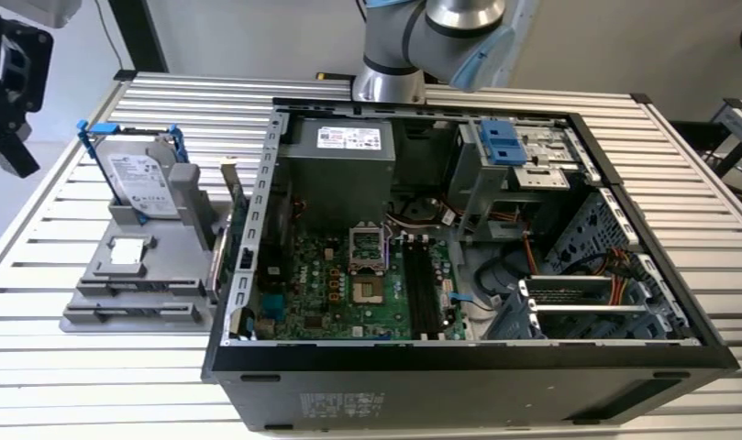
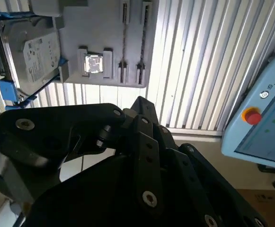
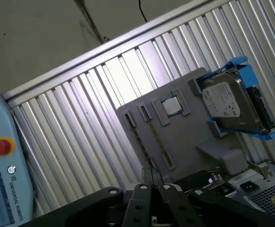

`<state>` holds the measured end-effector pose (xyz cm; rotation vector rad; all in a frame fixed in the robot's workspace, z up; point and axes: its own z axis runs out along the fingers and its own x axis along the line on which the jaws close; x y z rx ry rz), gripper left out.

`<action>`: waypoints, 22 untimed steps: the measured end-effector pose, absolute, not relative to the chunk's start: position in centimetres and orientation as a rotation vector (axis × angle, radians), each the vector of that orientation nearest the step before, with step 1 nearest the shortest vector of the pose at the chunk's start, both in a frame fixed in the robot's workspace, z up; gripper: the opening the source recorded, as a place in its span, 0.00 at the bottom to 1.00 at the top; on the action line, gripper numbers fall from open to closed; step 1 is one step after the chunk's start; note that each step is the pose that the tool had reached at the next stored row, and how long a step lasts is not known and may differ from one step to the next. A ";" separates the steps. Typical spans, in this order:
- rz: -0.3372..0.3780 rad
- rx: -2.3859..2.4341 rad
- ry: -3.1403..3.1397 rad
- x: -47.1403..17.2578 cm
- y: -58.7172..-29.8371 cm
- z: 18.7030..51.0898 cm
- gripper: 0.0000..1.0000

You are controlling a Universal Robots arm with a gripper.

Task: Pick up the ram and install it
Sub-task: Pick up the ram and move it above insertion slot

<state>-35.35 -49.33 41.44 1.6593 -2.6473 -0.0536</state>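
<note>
Ram (image 3: 142, 144), as far as it can be made out, is the thin dark strip standing on edge in a slot of the grey holder (image 3: 189, 137), below the pincer (image 1: 10, 119) and well apart from it; in the second wrist view the same strip (image 2: 123, 47) runs along the holder's slot. The pincer hangs high over that holder and away from the open computer case (image 1: 469, 353), with nothing seen in its hold, and it is closed. The work looks to be at its start, the stick not yet lifted, and the long black memory slots (image 1: 422, 284) on the board inside the case look bare. The main risk, to my eye, is the edge-on target: a slightly skewed descent would strike the slot walls or clip the blue-framed hard drive (image 3: 229, 101) standing beside the strip. An off-centre hold could also let the stick tilt, so that it would meet its socket crooked.
</note>
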 end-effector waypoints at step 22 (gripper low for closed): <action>-0.013 2.041 -2.404 -35.4 -49.3 41.5 0.00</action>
